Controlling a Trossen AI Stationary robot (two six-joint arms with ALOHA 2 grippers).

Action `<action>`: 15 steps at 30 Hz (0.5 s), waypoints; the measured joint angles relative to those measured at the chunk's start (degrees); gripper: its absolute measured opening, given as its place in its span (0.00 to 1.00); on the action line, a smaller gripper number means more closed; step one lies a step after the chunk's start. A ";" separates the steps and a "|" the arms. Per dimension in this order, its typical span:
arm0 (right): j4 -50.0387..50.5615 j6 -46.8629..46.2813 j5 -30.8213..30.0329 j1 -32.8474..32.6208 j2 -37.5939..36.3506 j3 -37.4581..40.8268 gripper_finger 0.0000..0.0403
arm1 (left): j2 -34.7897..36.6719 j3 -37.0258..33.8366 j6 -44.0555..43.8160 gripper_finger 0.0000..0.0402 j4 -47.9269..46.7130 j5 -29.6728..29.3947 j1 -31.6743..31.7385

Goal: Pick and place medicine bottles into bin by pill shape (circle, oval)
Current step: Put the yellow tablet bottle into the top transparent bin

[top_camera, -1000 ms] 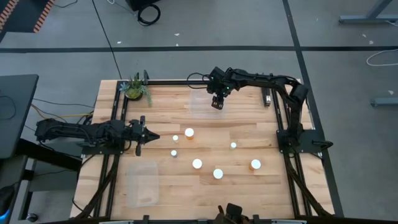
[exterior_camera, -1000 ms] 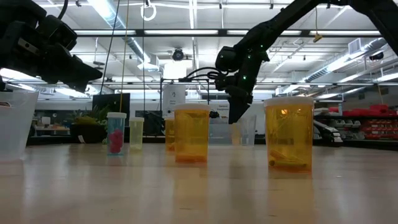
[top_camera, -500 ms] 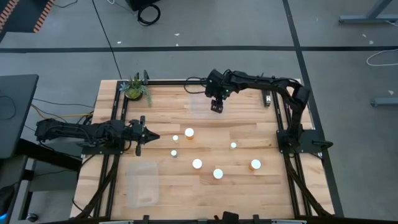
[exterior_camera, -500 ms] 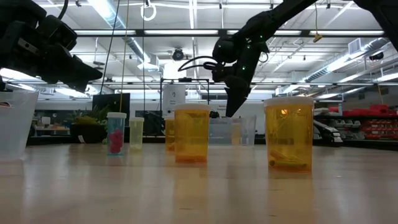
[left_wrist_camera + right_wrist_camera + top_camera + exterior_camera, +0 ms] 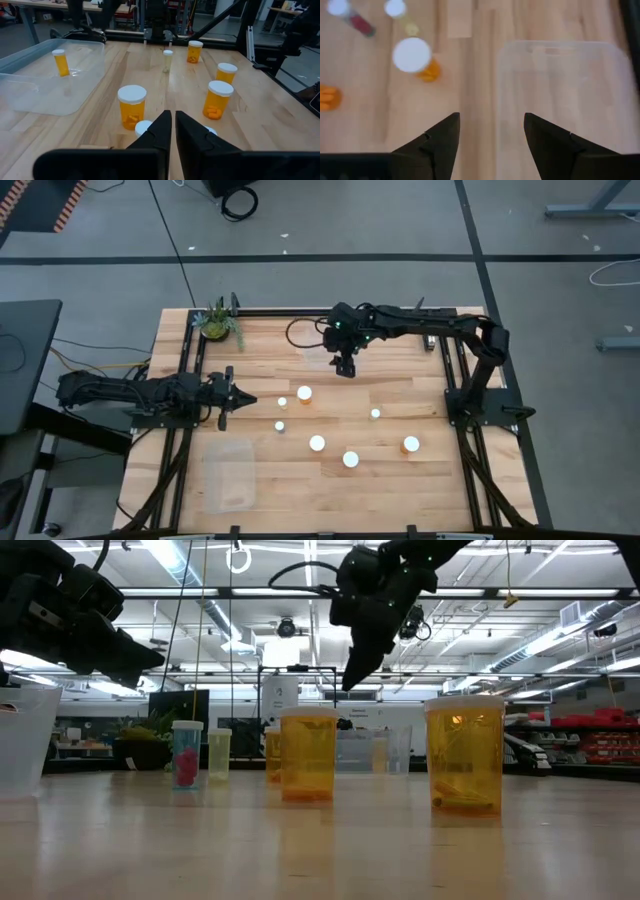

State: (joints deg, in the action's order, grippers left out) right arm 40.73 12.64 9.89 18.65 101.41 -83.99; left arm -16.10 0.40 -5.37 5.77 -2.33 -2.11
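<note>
Bottle just beyond right tool.

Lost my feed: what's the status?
Right pincer open, empty, above the far clear bin. Left pincer shut, waiting at left. Seven medicine bottles on table, one in bin. Nothing blocking.

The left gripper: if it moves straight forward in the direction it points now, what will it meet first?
Probably the small white-capped bottle just beyond the shut jaws of the left gripper. The larger orange bottle stands close behind it, slightly to one side. Depth is hard to judge here.
</note>
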 joint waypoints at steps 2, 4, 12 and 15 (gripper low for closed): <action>1.35 -1.42 0.04 -1.28 0.02 0.00 0.56 | 0.00 -0.02 0.00 0.09 -0.01 -0.01 0.01; 3.09 -2.05 0.06 -2.75 0.03 0.00 0.56 | -0.01 -0.02 0.00 0.09 -0.01 0.00 0.00; 4.86 -7.11 0.10 -8.29 0.05 1.58 0.56 | -0.01 -0.01 0.00 0.06 -0.01 -0.01 0.00; 3.69 -9.84 0.07 -10.72 0.07 3.93 0.56 | -0.02 0.00 0.00 0.07 -0.01 0.00 0.02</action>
State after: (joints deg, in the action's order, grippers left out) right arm 44.42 2.80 9.97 7.93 101.47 -80.05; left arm -16.12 0.40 -5.37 5.76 -2.33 -2.09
